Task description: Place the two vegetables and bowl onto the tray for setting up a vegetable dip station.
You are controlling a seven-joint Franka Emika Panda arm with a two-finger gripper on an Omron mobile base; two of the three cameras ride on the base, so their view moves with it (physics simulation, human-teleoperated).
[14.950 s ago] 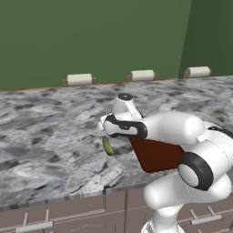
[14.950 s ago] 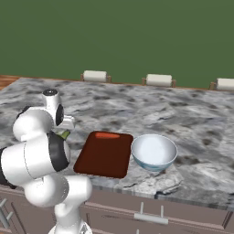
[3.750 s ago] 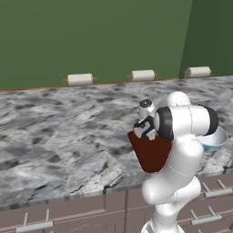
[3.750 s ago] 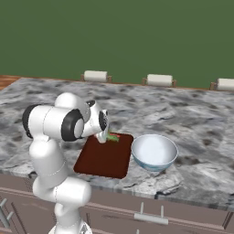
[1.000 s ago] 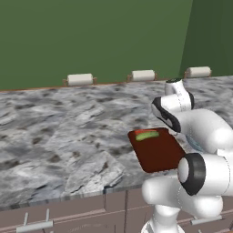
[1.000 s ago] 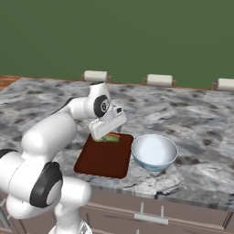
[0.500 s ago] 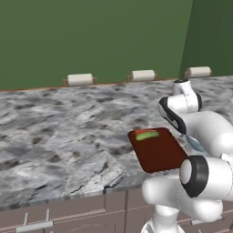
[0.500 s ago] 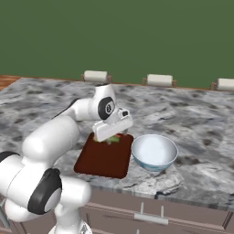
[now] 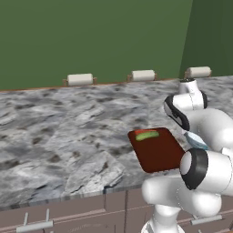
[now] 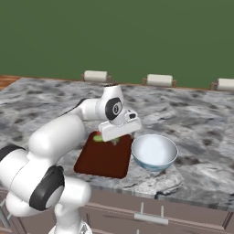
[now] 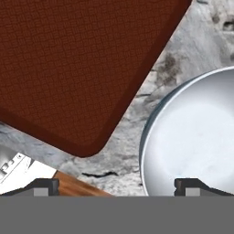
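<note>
The dark reddish-brown tray lies near the counter's front edge. The green cucumber-like vegetable rests on its far end. The pale bluish bowl stands upright on the counter just right of the tray. My gripper hovers over the tray's near right corner, close to the bowl. In the hand view the gripper is open with nothing between its fingertips, above the strip of counter between a tray corner and the bowl rim. The red vegetable shows behind the cucumber.
Three white rolls on small holders line the back of the grey marbled counter under the green wall. The counter's front edge runs just below the tray, with drawers beneath. Open counter spreads to the left.
Over the last second my hand has moved slightly right toward the bowl. The cucumber, held several seconds ago, lies free on the tray.
</note>
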